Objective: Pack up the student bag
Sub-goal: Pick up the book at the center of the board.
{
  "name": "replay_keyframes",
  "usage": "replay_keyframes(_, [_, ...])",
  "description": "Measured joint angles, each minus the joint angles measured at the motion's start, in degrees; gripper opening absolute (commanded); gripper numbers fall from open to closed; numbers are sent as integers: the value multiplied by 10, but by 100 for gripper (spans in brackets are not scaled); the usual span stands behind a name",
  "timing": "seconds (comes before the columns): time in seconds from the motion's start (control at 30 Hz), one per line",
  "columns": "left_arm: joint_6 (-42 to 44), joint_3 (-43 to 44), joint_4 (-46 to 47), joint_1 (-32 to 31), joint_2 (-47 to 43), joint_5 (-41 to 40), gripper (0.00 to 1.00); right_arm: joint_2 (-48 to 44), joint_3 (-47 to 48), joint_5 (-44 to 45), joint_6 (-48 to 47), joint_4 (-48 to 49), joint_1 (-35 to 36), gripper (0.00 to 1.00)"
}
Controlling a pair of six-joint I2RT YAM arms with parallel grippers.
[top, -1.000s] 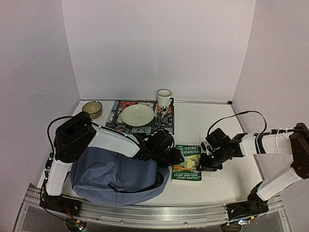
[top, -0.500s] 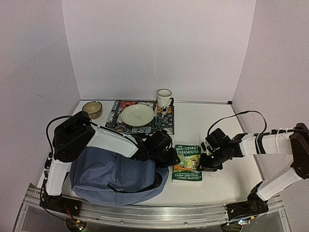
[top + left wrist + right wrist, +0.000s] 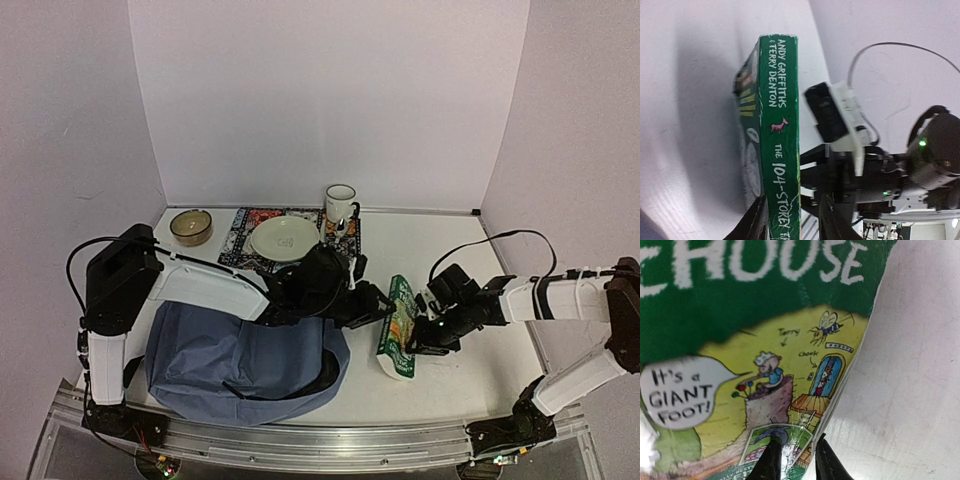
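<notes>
The student bag (image 3: 230, 365), slate-blue and slumped, lies at the near left under my left arm. A green paperback book (image 3: 398, 328) stands tilted on its page edge just right of the bag, spine side raised. My left gripper (image 3: 378, 300) is shut on the spine side; in the left wrist view the green spine (image 3: 782, 125) runs up from between its fingers (image 3: 791, 200). My right gripper (image 3: 415, 340) is shut on the book's low right edge. In the right wrist view one finger lies on the cover (image 3: 755, 340) and the other beside the pages (image 3: 796, 445).
At the back of the table a cream plate (image 3: 285, 238) rests on a patterned placemat (image 3: 343, 252). A white mug (image 3: 340, 203) stands behind it and a small bowl (image 3: 190, 225) to its left. White walls close three sides.
The book lay flat on the table; now its spine side is lifted and it stands tilted. My left gripper closed on it and rose to the right. The right gripper kept its place.
</notes>
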Motion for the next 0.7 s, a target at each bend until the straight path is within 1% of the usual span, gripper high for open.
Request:
replay_keyframes(0.07, [-2,1,35,-5,-2,13,38,0,0,-17,0,8,1,24])
replay_keyframes(0.13, [-7,5,57,-15,-1,32,40,0,0,-39,2,41,7,24])
replay_keyframes(0.2, [-12,5,64,-26,-1,38,43,1,1,-48,3,55,11,24])
replay_keyframes(0.33, [-16,2,71,-32,3,49,46,7,0,-59,3,69,11,24])
replay_keyframes(0.57, [-18,-35,106,-36,-2,32,57,7,1,-70,2,98,15,24])
replay_keyframes(0.7, [-12,-66,108,-36,-29,8,64,7,1,-73,2,103,15,25])
